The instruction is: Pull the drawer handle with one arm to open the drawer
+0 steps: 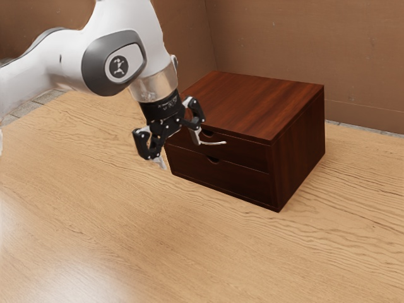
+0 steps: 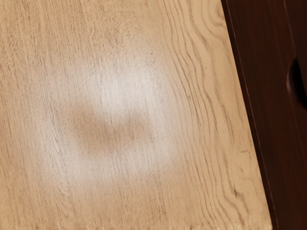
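- In the exterior view, my arm point(image 1: 113, 63) comes in from the upper left and bends down toward the front of a dark wooden cabinet point(image 1: 265, 107) standing on the pale wooden table point(image 1: 126, 240).
- The gripper point(image 1: 178, 150) hangs just in front of the cabinet's corner nearest the exterior view's left, and its two black fingers are spread well apart with nothing between them.
- The finger nearer the cabinet has its tip right at the end of the handle point(image 1: 214, 143), a thin silver bar lying across the top drawer point(image 1: 240, 151) (I cannot tell whether they actually touch).
- The other finger points down toward the table, clear of the cabinet.
- The top drawer sits above the bottom drawer point(image 1: 233, 180), and their fronts look flush with each other, so the top drawer looks shut.
- Brown walls point(image 1: 303, 44) stand behind the cabinet.
- In the wrist view, I look down on the table's wood grain point(image 2: 120, 48), with a soft dark shadow point(image 2: 110, 129) inside a paler patch under my hand.
- The cabinet's dark front point(image 2: 273, 120) runs along one side, with a rounded cutout point(image 2: 298, 84) in it; I cannot tell which drawer that belongs to.
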